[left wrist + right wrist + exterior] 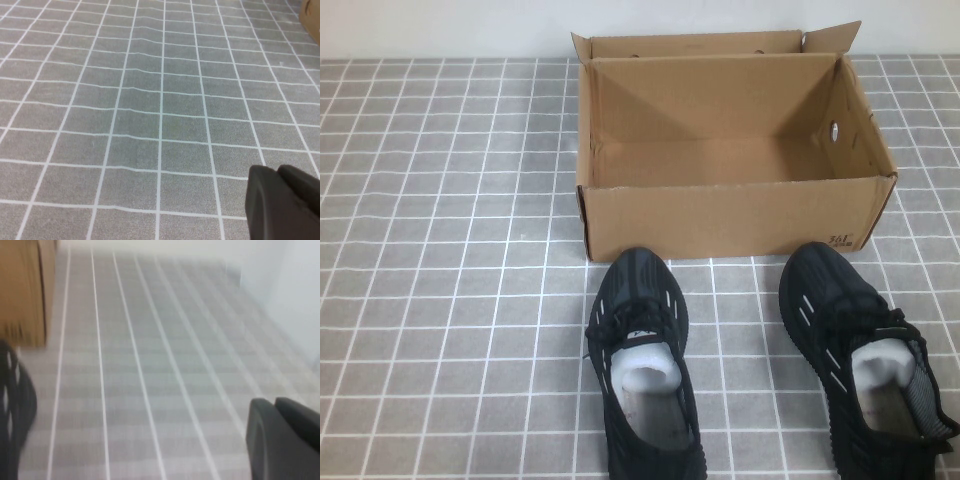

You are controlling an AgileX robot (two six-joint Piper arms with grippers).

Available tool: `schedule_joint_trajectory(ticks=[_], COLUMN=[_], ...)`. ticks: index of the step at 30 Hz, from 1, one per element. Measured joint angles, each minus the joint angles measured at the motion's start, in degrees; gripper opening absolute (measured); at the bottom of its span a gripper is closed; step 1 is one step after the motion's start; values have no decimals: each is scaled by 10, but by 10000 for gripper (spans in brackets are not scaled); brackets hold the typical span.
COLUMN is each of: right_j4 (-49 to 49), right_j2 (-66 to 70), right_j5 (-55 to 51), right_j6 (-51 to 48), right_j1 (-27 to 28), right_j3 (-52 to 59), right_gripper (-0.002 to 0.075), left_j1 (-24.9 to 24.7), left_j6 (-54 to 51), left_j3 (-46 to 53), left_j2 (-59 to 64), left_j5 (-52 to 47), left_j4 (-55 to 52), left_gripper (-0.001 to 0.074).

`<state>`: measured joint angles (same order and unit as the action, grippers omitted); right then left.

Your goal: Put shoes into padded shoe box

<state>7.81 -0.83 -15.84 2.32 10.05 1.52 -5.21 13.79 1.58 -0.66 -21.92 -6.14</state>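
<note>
The brown cardboard shoe box [730, 215] stands open at the back middle of the table, its inside bare. Two black knit sneakers with white dashes lie in front of it, toes toward the box: the left shoe [638, 350] and the right shoe [860, 360], both with white paper stuffing. Neither gripper shows in the high view. My left gripper [277, 169] is shut and empty over bare cloth; a box corner [312, 12] shows far off. My right gripper [274, 401] is shut and empty, apart from a shoe [15, 405] and the box [25, 290].
A grey cloth with a white grid [440, 300] covers the table. A white wall [440, 25] runs behind the box. The box's rear flaps [830, 38] stand upright.
</note>
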Motion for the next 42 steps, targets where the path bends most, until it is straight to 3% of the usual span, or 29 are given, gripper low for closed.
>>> schedule_joint_trajectory(ticks=[13, 18, 27, 28, 29, 33, 34, 42], right_j4=[3, 0, -68, -67, -28, -1, -15, -4], right_j2=[-12, 0, 0, 0, -11, 10, 0, 104], right_j5=[418, 393, 574, 569, 523, 296, 360, 2], right_j6=[1, 14, 114, 119, 132, 187, 169, 154], right_j1=[1, 0, 0, 0, 1, 1, 0, 0], right_j3=[1, 0, -3, -12, -91, -211, -158, -334], right_gripper=[-6, -8, -8, -8, -6, -6, -8, -8], left_j1=[0, 0, 0, 0, 0, 0, 0, 0], left_j6=[0, 0, 0, 0, 0, 0, 0, 0], left_j3=[0, 0, 0, 0, 0, 0, 0, 0], left_j2=[0, 0, 0, 0, 0, 0, 0, 0], left_j5=[0, 0, 0, 0, 0, 0, 0, 0], left_j4=[0, 0, 0, 0, 0, 0, 0, 0], left_gripper=[2, 2, 2, 2, 2, 2, 2, 2])
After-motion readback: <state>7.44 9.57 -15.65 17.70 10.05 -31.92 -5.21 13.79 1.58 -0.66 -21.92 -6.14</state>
